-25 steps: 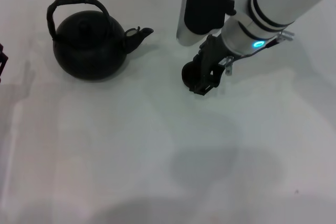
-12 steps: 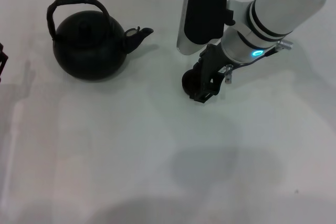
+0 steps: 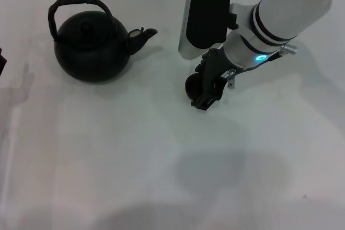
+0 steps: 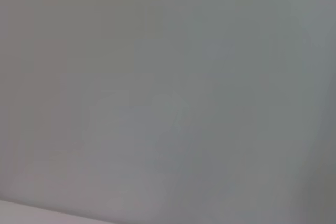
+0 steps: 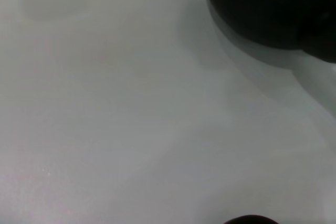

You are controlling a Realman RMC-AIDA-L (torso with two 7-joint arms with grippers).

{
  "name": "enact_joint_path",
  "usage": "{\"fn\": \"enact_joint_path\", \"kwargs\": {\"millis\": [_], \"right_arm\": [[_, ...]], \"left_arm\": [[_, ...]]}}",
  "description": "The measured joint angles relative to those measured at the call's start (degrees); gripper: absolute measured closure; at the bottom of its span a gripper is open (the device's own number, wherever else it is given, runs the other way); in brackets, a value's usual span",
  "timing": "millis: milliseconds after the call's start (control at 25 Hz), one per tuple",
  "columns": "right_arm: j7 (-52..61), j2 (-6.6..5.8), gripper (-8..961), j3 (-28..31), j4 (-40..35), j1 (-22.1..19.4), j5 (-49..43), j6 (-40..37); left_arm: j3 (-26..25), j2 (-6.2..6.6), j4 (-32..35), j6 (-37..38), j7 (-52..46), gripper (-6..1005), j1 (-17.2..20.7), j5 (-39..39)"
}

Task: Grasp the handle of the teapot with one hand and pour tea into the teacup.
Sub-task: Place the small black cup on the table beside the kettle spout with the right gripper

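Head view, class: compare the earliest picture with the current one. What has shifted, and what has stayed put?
The right gripper and the teacup at its fingers have slid slightly toward the near side of the table. The teapot and its handle have not moved, and nothing grips them.

**Camera layout: one wide head view, two close wrist views**

Head view: high, angled forward and down over the white table. Wide enough to take in the teapot far left, the teacup at centre and the right gripper beside it.

Right wrist view: very near the table surface, facing toward the teapot's belly; dark rim of the teacup just at the frame edge. Shares teapot, cup and the strip of table between them with the head view.

Left wrist view: nothing but a plain grey surface, featureless. Overlap with the other views cannot be told.
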Motion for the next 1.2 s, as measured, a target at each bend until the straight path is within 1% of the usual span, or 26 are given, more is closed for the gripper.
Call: {"fn": "enact_joint_path", "kwargs": {"millis": [320,440,720,920,1080,1200], "right_arm": [[0.0,-0.13,79,0.5,-2.8,-2.3,0.0,-0.3],[-0.5,-0.21,80,1.6,-4.6,-3.9,-0.1,-0.5],[-1.5,-0.18,81,3.5,-6.3,-6.3,0.3,-1.7],[-6.2,-0.26,81,7.3,-7.8,-8.9,5.5,-2.0],[-9.9,-0.28,82,12.5,-7.8,-11.6,8.7,-2.7],[-14.1,-0.42,82,16.8,-7.5,-14.3,14.0,-4.0]], "left_arm": [[0.0,0.0,-0.1,0.0,0.0,112,-0.1,0.0],[-0.2,0.0,-0.1,0.0,0.1,112,-0.2,-0.2],[-1.4,-0.07,-0.1,0.0,0.2,112,0.2,-1.4],[-1.5,-0.08,-0.1,0.1,0.3,111,0.3,-1.5],[-1.5,-0.11,-0.1,0.5,0.4,111,0.3,-1.5],[-1.5,-0.17,-0.1,1.4,0.4,111,0.6,-1.5]]}}
